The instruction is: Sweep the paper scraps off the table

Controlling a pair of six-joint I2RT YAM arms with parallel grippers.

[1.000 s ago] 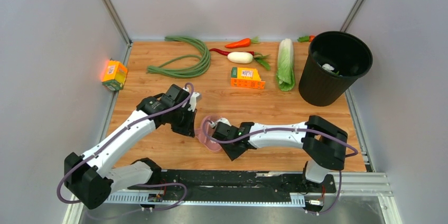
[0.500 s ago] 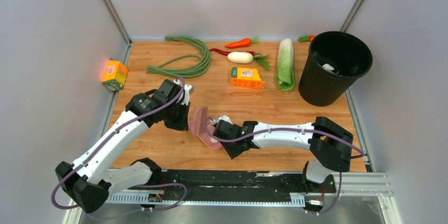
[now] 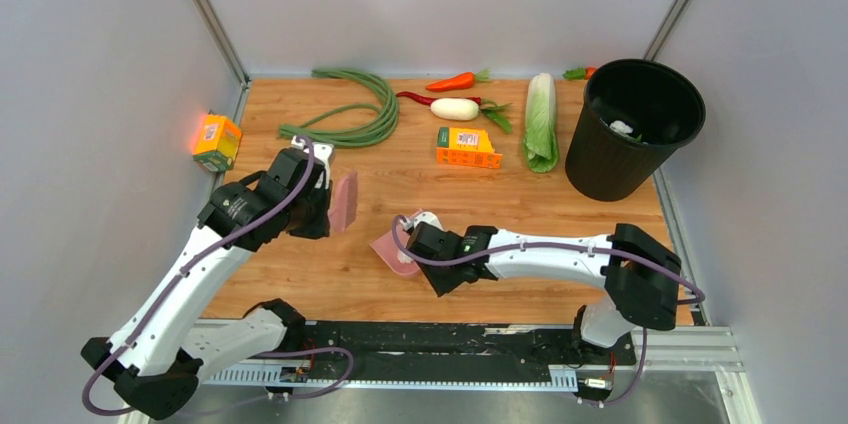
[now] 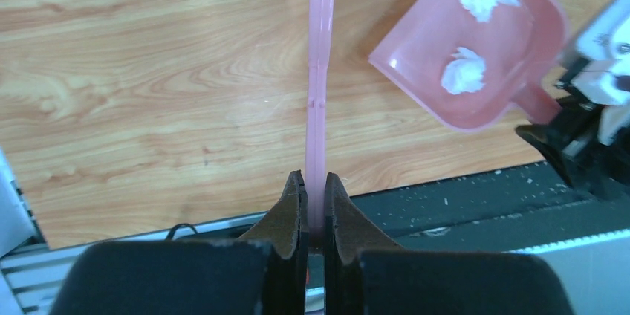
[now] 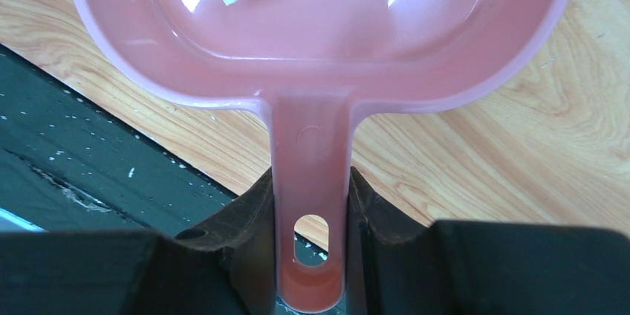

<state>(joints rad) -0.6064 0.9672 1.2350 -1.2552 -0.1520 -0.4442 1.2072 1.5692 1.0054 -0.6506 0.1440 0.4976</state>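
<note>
2 scraps are lying inside the pink pan, which is sitting at the near middle of the table; whether it is touching the wood or hanging just above it I cannot tell. The right claw is clenching the pan's handle from both sides, with the open lip pointing away from the arm. The left claw is pinching the thin pink sweeper by its end and holding it out to the left, apart from the pan. From above I am seeing no loose scraps on the wood, though something that small could be escaping the view. So the gathering step is looking done and the emptying step is coming up. The black bin is standing at the far right corner, well apart from the pan, with a white wad already showing inside. The next move is calling for the right arm to be lifting the pan level, lip slightly raised so the light wads are not rolling off, carrying it past the orange box and cabbage, and tipping it only once over the bin's mouth.
</note>
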